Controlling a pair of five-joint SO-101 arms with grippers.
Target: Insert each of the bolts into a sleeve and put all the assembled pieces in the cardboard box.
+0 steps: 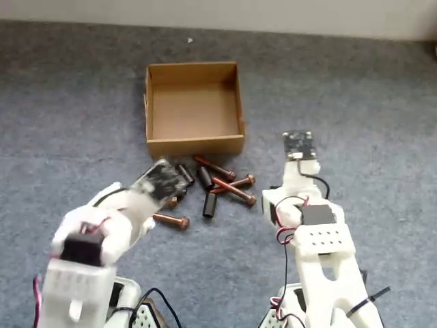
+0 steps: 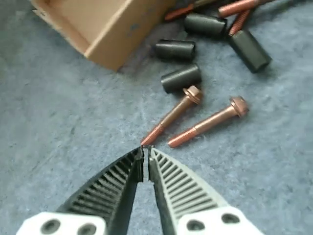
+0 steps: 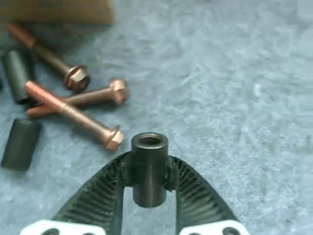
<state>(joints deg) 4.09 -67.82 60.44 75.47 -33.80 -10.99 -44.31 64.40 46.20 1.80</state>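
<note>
The open cardboard box [image 1: 194, 140] stands at the middle back of the table and looks empty. In front of it lie several copper bolts [image 1: 233, 191] and black sleeves [image 1: 209, 204]. My left gripper [image 2: 145, 151] is shut with nothing in it, its tips well above the threaded end of a bolt [image 2: 173, 115]. A second bolt [image 2: 210, 122] lies beside that one, and a sleeve [image 2: 181, 78] lies just beyond. My right gripper [image 3: 149, 164] is shut on a black sleeve [image 3: 149, 147], held upright with its hole showing, close to a bolt's head [image 3: 113, 137].
Grey carpet [image 1: 369, 102] covers the table. A corner of the box [image 2: 107, 34] is close ahead of the left gripper. Crossed bolts [image 3: 83, 98] and a loose sleeve [image 3: 19, 144] lie beside the right gripper. The left arm [image 1: 102, 232] and right arm [image 1: 317, 236] stand at the front.
</note>
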